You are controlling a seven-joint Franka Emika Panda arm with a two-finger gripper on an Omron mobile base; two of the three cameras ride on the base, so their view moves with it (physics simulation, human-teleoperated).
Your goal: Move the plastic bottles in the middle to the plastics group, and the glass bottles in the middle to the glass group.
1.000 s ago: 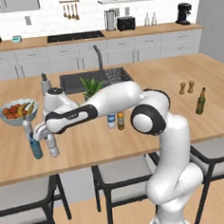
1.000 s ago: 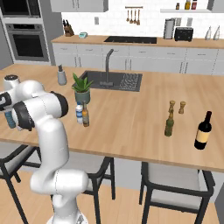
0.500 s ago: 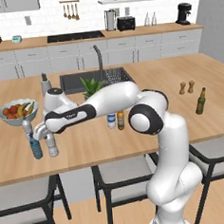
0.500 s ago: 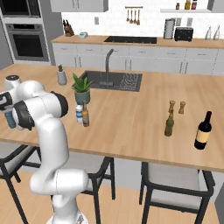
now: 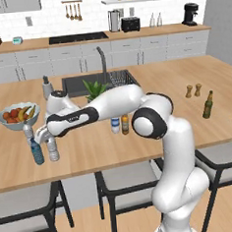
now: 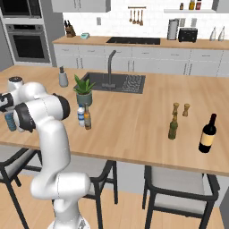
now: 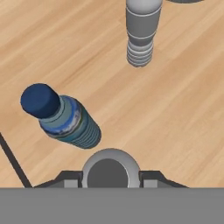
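The wooden worktop (image 5: pixel 139 140) carried the bottles. At its left end the pincer (image 5: pixel 46 137) was closed on a clear plastic bottle (image 5: pixel 52 150), standing just right of the blue bottle (image 5: pixel 37 153) and near the fruit bowl (image 5: pixel 18 117). Mid-worktop, a water bottle (image 5: pixel 115 125) and a brown bottle (image 5: pixel 125 124) stood side by side. The green bottle (image 5: pixel 207 105) stood far right.

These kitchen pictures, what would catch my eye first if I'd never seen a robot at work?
The big white arm stretching left across the wooden island, its gripper low over small bottles beside a fruit bowl. Close up, a blue-capped bottle stands beside a clear one. Far right stands a dark wine bottle.
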